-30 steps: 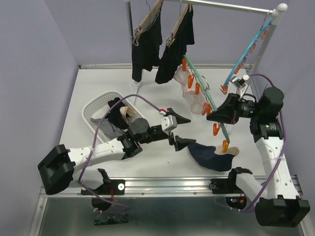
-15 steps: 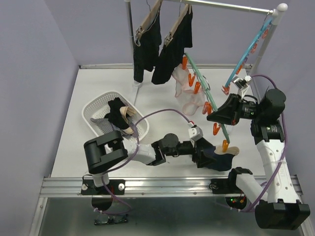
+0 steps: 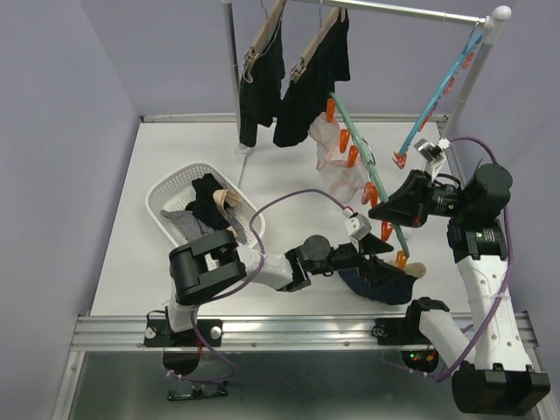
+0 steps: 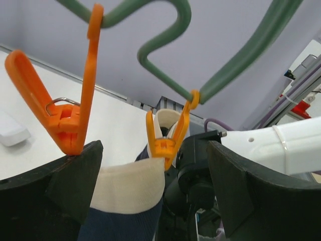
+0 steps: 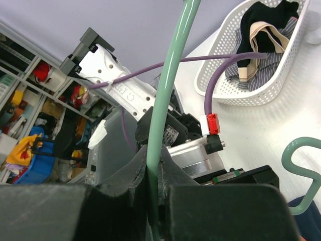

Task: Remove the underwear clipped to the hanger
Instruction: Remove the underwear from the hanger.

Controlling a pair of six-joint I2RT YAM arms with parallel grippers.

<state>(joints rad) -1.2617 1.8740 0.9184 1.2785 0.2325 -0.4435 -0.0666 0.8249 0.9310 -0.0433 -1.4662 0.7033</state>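
Left hand (image 4: 150, 201): spread wide, just under the low end of the green clip hanger (image 4: 246, 52); its two dark fingers (image 4: 55, 186) stand one on each side of the navy underwear (image 4: 125, 221); they are not closed on the cloth, and whether they touch it I cannot tell.
Right hand (image 5: 153, 201): closed tight on the hanger's green bar, a little above the low end; it grips nothing else.
Navy underwear: hangs at the hanger's lowest orange clip (image 4: 165, 143), which pinches its cream waistband (image 4: 133, 183); the dark body sags onto the counter (image 3: 289, 175) below.
Other underwear: a white-pink piece (image 3: 331, 149) is clipped further up the hanger; two black shorts (image 3: 262, 87) hang on wooden hangers beside the hanger's top end.
Counter: white; left of the hanger, well apart, sits a white basket (image 3: 166, 188) with black and grey-striped cloth inside.
Room: lilac walls; a white rail (image 3: 394, 10) across the top carries the hangers.
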